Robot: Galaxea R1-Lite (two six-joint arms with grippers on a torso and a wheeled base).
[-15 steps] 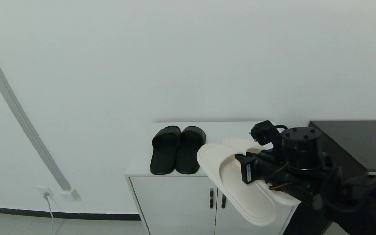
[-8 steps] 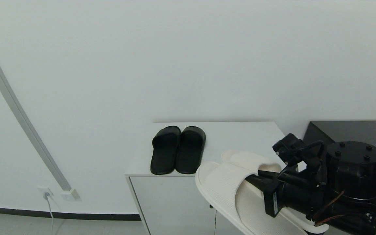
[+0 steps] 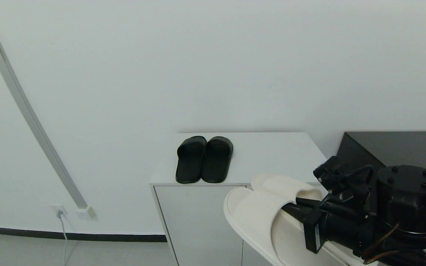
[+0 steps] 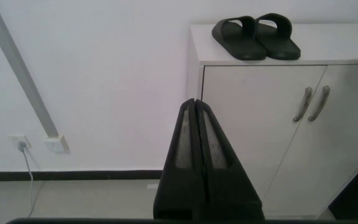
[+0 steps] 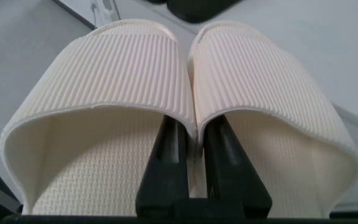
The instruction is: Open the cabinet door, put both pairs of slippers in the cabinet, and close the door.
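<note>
Right wrist view tells me most: the right gripper [image 5: 192, 134] has one finger under each strap of the white slippers [image 5: 104, 74], pinching their adjoining side walls together, so the pair hangs in the air before the cabinet [image 3: 198, 218]. I'd worry that such a thin pinch lets one slipper slide out if the wrist tips. The doors are shut (both handles [image 4: 311, 104] meet at the middle), and the held pair hangs in front of the right one, so it could foul the swing. The left gripper [image 4: 196, 124], fingers pressed together and empty, is low, left of the cabinet. The black slippers [image 3: 203, 159] sit on top; a dark table [image 3: 401, 147] crowds the right side.
</note>
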